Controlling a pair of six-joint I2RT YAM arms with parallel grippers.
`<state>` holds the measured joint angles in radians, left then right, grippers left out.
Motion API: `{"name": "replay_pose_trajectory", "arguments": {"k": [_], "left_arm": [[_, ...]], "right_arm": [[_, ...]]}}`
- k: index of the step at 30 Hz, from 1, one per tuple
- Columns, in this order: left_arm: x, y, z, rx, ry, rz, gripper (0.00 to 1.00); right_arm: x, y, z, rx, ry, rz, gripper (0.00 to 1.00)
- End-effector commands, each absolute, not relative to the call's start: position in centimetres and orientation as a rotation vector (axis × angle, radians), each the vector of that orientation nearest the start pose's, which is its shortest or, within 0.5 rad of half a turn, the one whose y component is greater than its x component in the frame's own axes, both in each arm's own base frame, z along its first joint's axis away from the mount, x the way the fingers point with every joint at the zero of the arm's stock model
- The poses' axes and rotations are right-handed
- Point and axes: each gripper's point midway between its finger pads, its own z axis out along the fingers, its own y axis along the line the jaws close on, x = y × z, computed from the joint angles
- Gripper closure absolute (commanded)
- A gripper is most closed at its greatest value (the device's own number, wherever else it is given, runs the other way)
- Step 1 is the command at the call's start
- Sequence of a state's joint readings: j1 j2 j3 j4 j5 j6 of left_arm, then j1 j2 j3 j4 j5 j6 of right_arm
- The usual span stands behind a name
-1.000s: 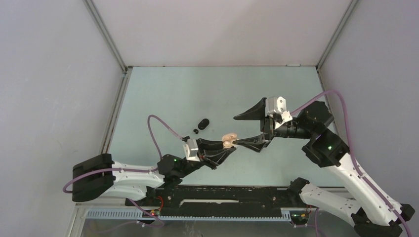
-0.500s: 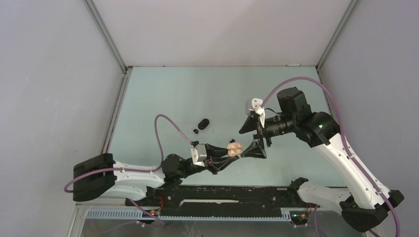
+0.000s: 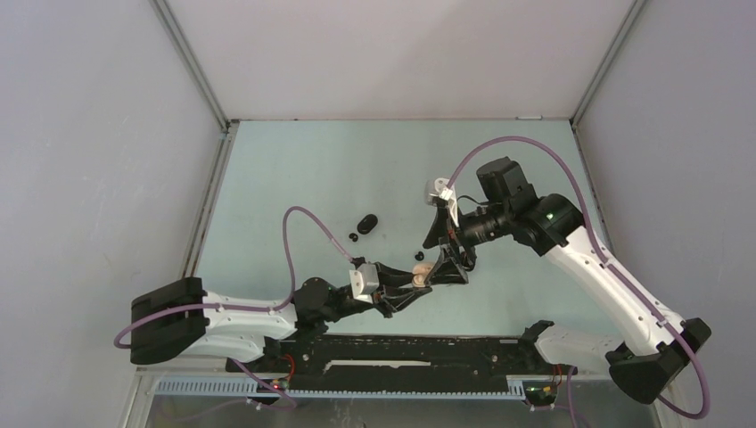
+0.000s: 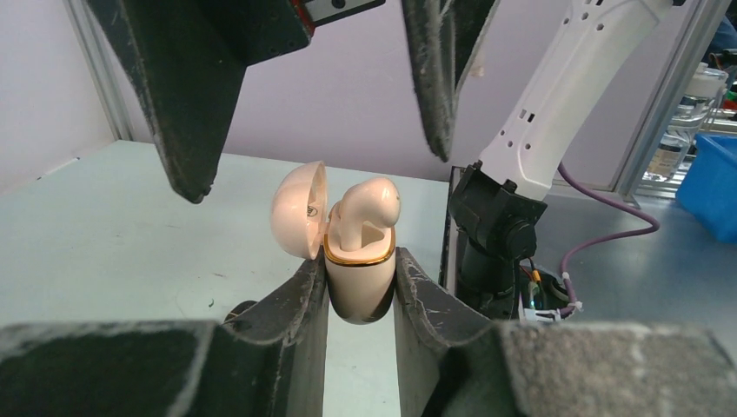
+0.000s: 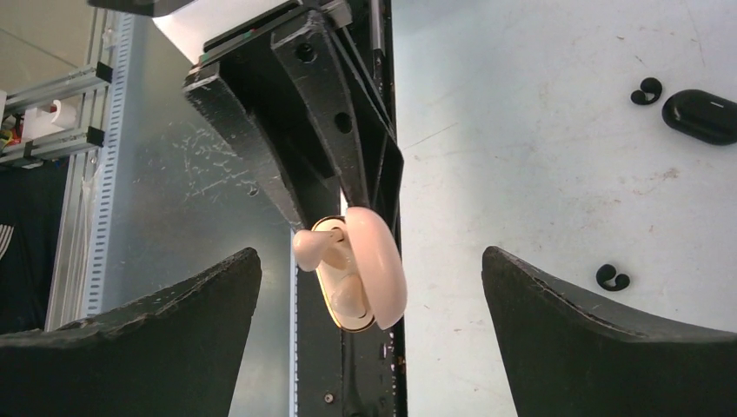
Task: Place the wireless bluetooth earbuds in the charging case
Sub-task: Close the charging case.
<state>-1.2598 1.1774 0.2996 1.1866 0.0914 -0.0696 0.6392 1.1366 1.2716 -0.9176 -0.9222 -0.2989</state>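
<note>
Now right pincer [image 3: 444, 252] wide apart.

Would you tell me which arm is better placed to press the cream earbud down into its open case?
Right, probably. The right fingers are open and free, poised over the cream case, where the earbud sticks up. The left fingers are clamped on that case, steadying it.

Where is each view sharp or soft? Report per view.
Left wrist: cream case crisp, own fingers softer up close. Right wrist: case crisp, table washed bright. Top external: even light, faint shadows, black earbud only a speck.
</note>
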Motion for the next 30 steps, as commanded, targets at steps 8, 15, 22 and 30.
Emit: {"name": "replay_pose_trajectory", "arguments": {"k": [8, 15, 22, 30], "left_arm": [[9.1, -35.8, 27.0, 0.83, 0.985, -1.201, 1.0], [9.0, -35.7, 27.3, 0.829, 0.981, -1.204, 1.0], [9.2, -35.7, 27.1, 0.826, 0.995, -1.2, 1.0], [10.4, -35.4, 26.7, 0.757, 1.06, -1.172, 1.0]], "right_arm": [[13.8, 26.0, 27.2, -1.404, 1.816, 1.182, 0.0], [14.5, 25.4, 25.6, -1.401, 1.857, 1.119, 0.01], [12.7, 25.4, 27.3, -1.425, 1.779, 1.23, 0.01], [8.4, 24.1, 27.2, -1.6, 1.69, 1.313, 0.09]]}}
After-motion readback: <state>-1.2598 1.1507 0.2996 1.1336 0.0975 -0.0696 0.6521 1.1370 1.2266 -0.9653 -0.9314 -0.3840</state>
